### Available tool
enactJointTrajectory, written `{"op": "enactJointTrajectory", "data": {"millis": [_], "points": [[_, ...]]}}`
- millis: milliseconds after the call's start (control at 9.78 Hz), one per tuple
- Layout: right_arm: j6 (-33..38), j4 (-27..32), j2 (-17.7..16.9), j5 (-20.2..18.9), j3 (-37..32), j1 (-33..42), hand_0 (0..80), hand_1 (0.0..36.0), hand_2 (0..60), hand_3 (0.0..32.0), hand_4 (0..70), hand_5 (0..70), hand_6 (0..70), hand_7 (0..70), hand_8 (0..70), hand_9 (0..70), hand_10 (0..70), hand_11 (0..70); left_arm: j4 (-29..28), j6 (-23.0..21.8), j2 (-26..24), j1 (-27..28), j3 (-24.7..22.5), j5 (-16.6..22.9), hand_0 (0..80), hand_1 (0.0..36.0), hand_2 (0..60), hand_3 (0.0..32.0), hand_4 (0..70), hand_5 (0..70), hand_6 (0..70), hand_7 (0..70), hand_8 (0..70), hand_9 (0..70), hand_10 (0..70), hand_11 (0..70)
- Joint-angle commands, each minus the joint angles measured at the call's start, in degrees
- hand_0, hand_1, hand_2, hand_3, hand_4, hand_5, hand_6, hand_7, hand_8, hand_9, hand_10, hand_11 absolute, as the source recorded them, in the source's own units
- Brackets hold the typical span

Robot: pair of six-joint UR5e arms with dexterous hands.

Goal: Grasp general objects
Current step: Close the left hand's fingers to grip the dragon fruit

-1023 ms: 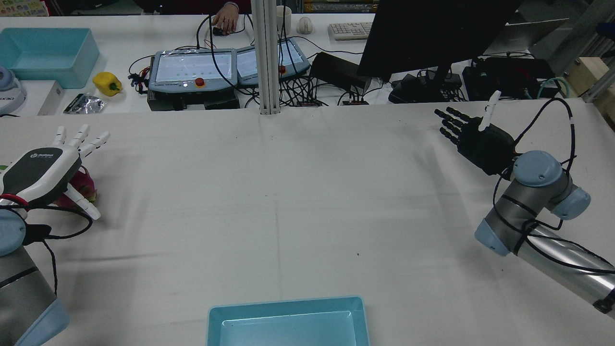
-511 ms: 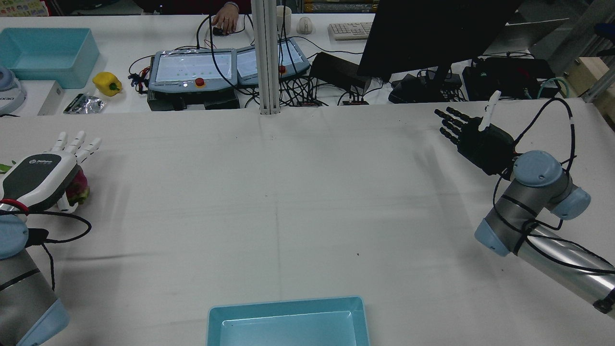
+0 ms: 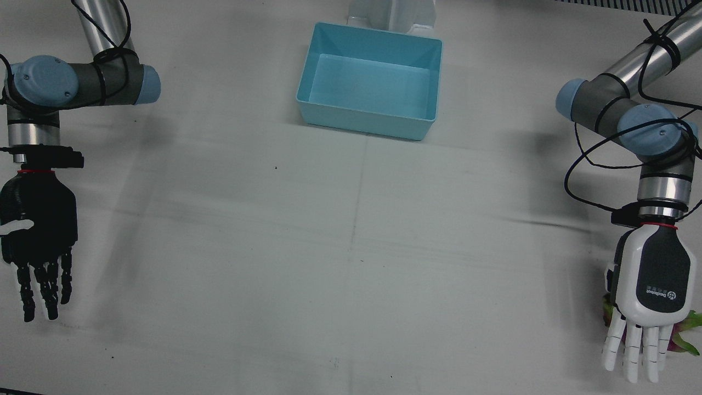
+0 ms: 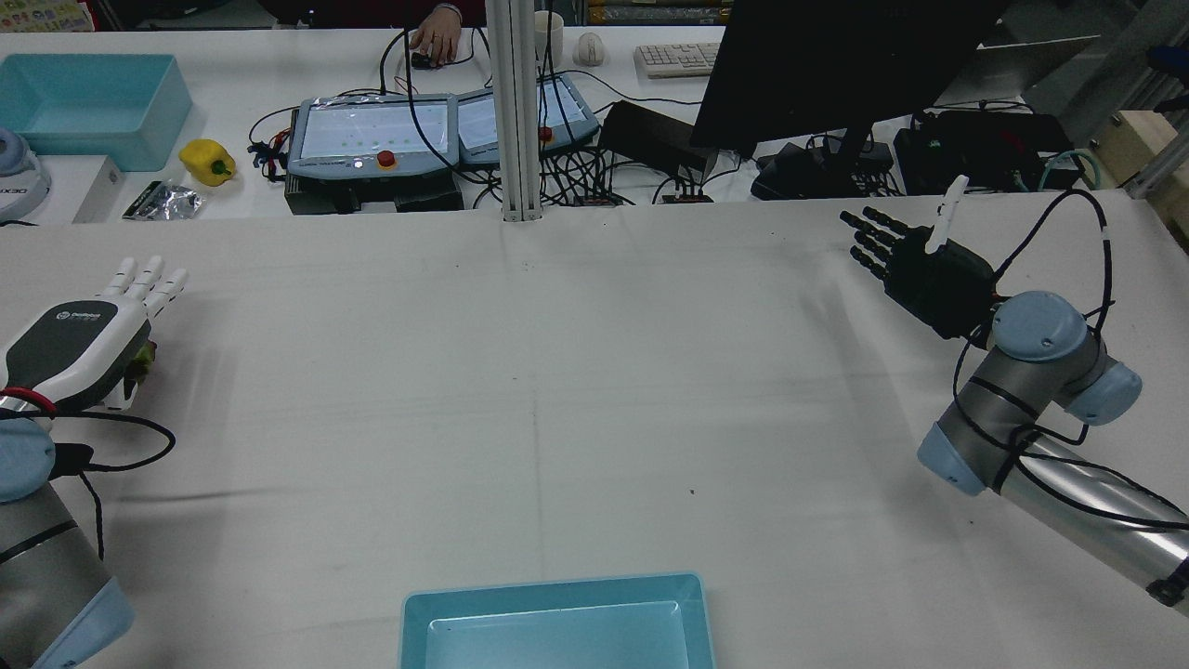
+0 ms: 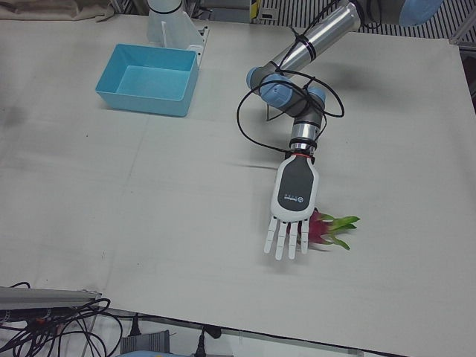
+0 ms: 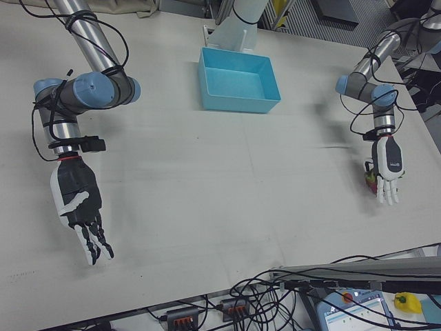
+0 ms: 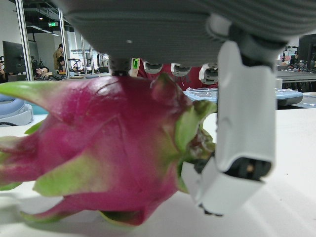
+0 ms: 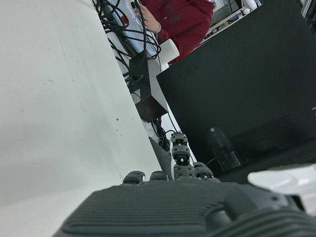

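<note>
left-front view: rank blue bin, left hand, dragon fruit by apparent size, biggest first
1. blue bin, clearly the largest.
2. left hand, long but narrower than the bin.
3. dragon fruit, smallest as seen, though the hand covers part of it, so its full extent is unclear.

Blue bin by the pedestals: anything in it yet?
Empty. The blue bin shows a bare floor in front and rear views; the dragon fruit lies on the table.

- The left hand (image 4: 79, 339) is lower and slightly farther from the far table edge, now covering the dragon fruit (image 5: 320, 227).
- Its fingers (image 4: 144, 276) lie closer together.
</note>
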Motion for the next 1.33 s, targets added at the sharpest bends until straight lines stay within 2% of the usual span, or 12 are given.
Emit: {"op": "enactJointTrajectory", "data": {"millis": [0, 307, 409, 511, 614, 716, 818, 920, 1227], "points": [[0.00, 0.00, 0.00, 0.00, -0.07, 0.00, 0.0, 0.0, 0.0, 0.0, 0.0, 0.0, 0.0, 0.0, 0.0, 0.0, 0.0, 0.0, -0.26, 0.00, -0.03, 0.02, 0.79, 0.10, 56.1, 36.0, 60.0, 11.6, 0.0, 0.0, 0.0, 0.0, 0.0, 0.0, 0.0, 0.0], [0.00, 0.00, 0.00, 0.00, 0.02, 0.00, 0.0, 0.0, 0.0, 0.0, 0.0, 0.0, 0.0, 0.0, 0.0, 0.0, 0.0, 0.0, -0.17, 0.00, 0.06, -1.03, 0.96, 0.10, 62.4, 36.0, 60.0, 12.4, 0.0, 0.0, 0.0, 0.0, 0.0, 0.0, 0.0, 0.0], [0.00, 0.00, 0.00, 0.00, 0.02, 0.00, 0.0, 0.0, 0.0, 0.0, 0.0, 0.0, 0.0, 0.0, 0.0, 0.0, 0.0, 0.0, -0.17, 0.00, -0.03, -1.04, 1.05, 0.10, 68.8, 36.0, 60.0, 12.4, 0.0, 0.0, 0.0, 0.0, 0.0, 0.0, 0.0, 0.0], [0.00, 0.00, 0.00, 0.00, 0.02, 0.00, 0.0, 0.0, 0.0, 0.0, 0.0, 0.0, 0.0, 0.0, 0.0, 0.0, 0.0, 0.0, -0.17, -0.09, -0.03, -1.04, 1.84, 0.10, 66.3, 36.0, 60.0, 13.2, 0.0, 0.0, 0.0, 0.0, 0.0, 0.0, 0.0, 0.0], [0.00, 0.00, 0.00, 0.00, -0.07, 0.00, 0.0, 0.0, 0.0, 0.0, 0.0, 0.0, 0.0, 0.0, 0.0, 0.0, 0.0, 0.0, -0.26, -0.09, -0.03, -1.04, 2.37, 0.28, 56.9, 36.0, 60.0, 17.0, 0.0, 0.0, 0.0, 0.0, 0.0, 0.0, 0.0, 0.0], [0.00, 0.00, 0.00, 0.00, 0.02, 0.00, 0.0, 0.0, 0.0, 0.0, 0.0, 0.0, 0.0, 0.0, 0.0, 0.0, 0.0, 0.0, -0.26, -0.09, -0.03, -0.95, 2.37, 0.28, 53.0, 36.0, 60.0, 18.0, 0.0, 0.0, 0.0, 0.0, 0.0, 0.0, 0.0, 0.0], [0.00, 0.00, 0.00, 0.00, 0.02, 0.00, 0.0, 0.0, 0.0, 0.0, 0.0, 0.0, 0.0, 0.0, 0.0, 0.0, 0.0, 0.0, -0.17, -0.09, -0.03, -0.95, 2.37, 0.28, 55.5, 36.0, 60.0, 16.0, 0.0, 0.0, 0.0, 0.0, 0.0, 0.0, 0.0, 0.0], [0.00, 0.00, 0.00, 0.00, 0.02, 0.00, 0.0, 0.0, 0.0, 0.0, 0.0, 0.0, 0.0, 0.0, 0.0, 0.0, 0.0, 0.0, -0.26, 0.00, -0.03, -0.86, 2.46, 0.28, 60.6, 36.0, 60.0, 15.6, 0.0, 0.0, 0.0, 0.0, 0.0, 0.0, 0.0, 0.0], [0.00, 0.00, 0.00, 0.00, -0.07, 0.00, 0.0, 0.0, 0.0, 0.0, 0.0, 0.0, 0.0, 0.0, 0.0, 0.0, 0.0, 0.0, -1.05, -0.09, -0.03, -0.68, 3.95, 0.37, 54.6, 36.0, 60.0, 17.8, 0.0, 0.0, 0.0, 0.0, 0.0, 0.0, 0.0, 0.0]]}}
